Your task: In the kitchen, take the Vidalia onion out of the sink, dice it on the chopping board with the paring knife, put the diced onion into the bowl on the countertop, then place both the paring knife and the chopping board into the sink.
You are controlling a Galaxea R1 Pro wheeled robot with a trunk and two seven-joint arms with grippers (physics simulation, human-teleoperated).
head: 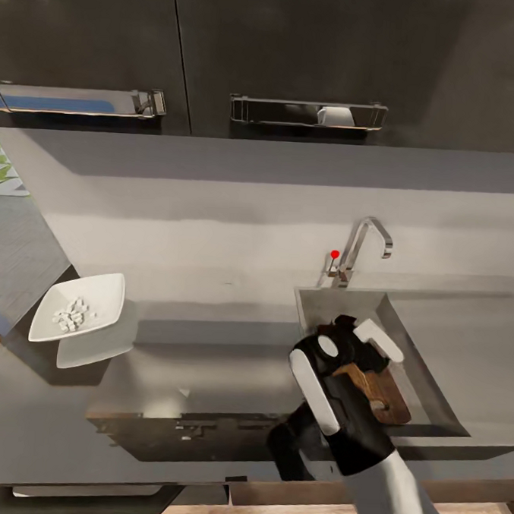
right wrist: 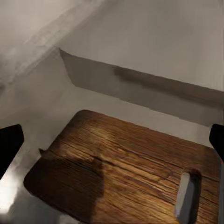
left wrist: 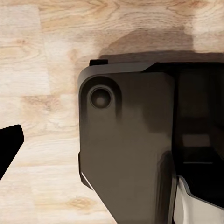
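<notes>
white bowl (head: pixel 79 305): set at the left of the grey worktop (head: pixel 229 339), pale onion dice (head: pixel 71 315) held inside. chopping board (head: pixel 374 390): lying in the sink (head: pixel 434 351) under the right gripper (head: pixel 362 343), jaws spread wide, nothing gripped. release judged done; a straight lift clear of the basin wall is advised. left gripper: jaws' state cannot be told. chrome tap (head: pixel 364 248), dark cabinets (head: pixel 269 52), wooden floor (left wrist: pixel 37 70) noted.
</notes>
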